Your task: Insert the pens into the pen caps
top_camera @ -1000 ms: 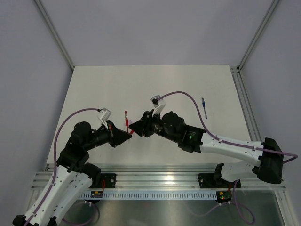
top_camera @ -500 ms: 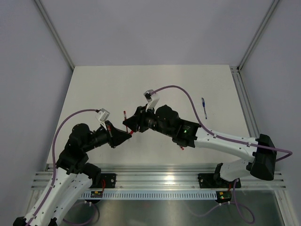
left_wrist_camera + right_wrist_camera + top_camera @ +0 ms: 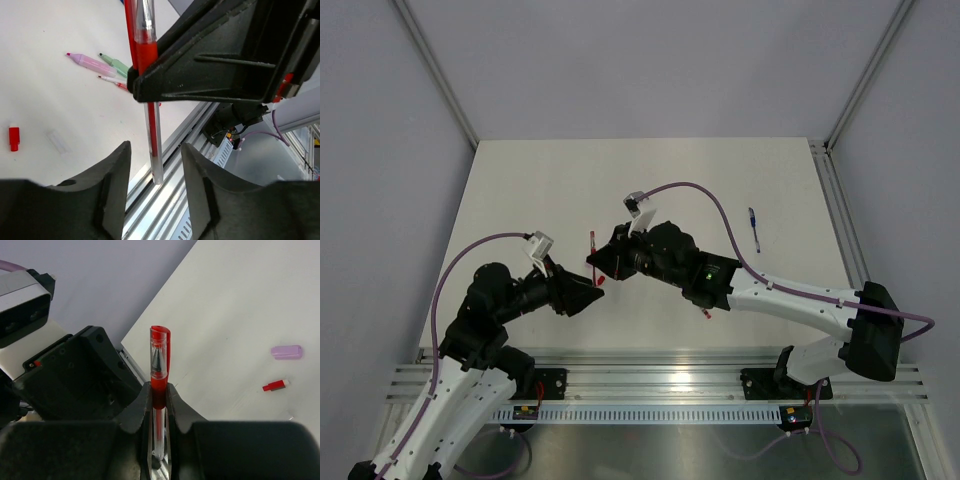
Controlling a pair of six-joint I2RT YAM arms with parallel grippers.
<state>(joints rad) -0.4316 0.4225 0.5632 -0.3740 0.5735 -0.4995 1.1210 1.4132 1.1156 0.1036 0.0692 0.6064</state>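
A red pen (image 3: 159, 356) with its red-clipped clear cap (image 3: 147, 22) on is held off the table between the two arms. My right gripper (image 3: 159, 388) is shut on the pen's red grip, just below the cap. My left gripper (image 3: 155, 151) is open. The pen's clear barrel end (image 3: 155, 165) hangs between its fingers and touches neither. From above, both grippers meet at the pen (image 3: 593, 243) left of the table's middle. A pink pen (image 3: 92, 62), a green pen (image 3: 116, 64) and a thin red pen (image 3: 113, 80) lie together on the table.
A loose red cap (image 3: 14, 138) and a clear cap (image 3: 59, 141) lie on the table, as does a pink cap (image 3: 287, 352). A blue pen (image 3: 753, 229) lies far right. The aluminium rail (image 3: 650, 385) runs along the near edge.
My left gripper has opened and let go of the red pen. My right gripper has moved in and closed on the pen.
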